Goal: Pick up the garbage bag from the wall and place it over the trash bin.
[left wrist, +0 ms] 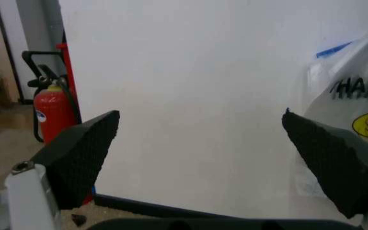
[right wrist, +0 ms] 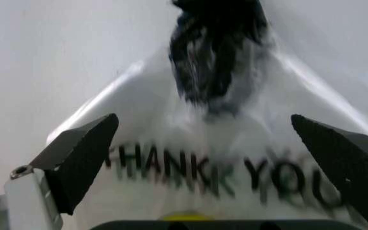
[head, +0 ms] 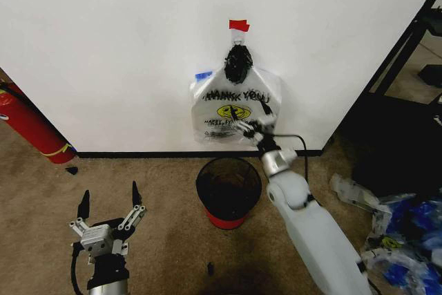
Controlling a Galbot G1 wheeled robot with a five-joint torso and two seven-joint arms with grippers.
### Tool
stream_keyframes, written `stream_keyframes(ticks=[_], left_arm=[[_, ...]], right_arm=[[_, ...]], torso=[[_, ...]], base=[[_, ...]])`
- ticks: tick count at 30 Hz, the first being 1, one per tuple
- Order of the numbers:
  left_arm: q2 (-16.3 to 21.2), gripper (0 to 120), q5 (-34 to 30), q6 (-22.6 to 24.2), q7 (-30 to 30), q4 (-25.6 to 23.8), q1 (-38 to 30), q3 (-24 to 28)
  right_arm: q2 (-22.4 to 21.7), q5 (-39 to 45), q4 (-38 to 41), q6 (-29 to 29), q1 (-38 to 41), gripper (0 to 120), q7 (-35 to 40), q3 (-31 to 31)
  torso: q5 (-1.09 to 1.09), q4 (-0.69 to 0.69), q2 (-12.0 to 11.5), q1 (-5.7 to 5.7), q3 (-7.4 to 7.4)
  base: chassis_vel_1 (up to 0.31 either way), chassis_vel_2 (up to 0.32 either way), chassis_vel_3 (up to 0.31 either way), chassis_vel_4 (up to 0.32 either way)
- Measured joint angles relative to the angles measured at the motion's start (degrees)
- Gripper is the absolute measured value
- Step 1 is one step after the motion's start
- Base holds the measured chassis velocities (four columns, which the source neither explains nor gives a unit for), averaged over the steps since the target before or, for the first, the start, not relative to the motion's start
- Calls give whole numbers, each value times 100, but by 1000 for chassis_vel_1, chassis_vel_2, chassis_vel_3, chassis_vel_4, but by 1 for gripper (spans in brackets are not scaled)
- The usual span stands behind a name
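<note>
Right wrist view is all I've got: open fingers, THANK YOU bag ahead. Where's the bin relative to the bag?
Observer: The trash bin stands on the carpet directly below the bag, close to the baseboard. The right gripper is at the bag's lower right.
Operator: Left arm in the way?
Observer: No. The left gripper sits low on the robot's left, open, over carpet and well clear of the bin.
Operator: What's the bag hanging from?
Observer: Its dark bunched handles hang on the wall just under a piece of red tape.
</note>
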Motion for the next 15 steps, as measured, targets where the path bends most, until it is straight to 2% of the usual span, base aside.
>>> stream_keyframes(ticks=[3,15], left_arm=[[-87,100,55,-59,-27,-12,55,0],[-74,100,24,-66,-53,-35,23,-14]], right_arm=[[122,-195,-255,5,367,100,53,-126],[299,-452,-652,4,780,99,83,-184]], torso=[[0,-1,0,0,0],[0,-1,0,-1,0]], base=[[0,0,0,0],[0,0,0,0]])
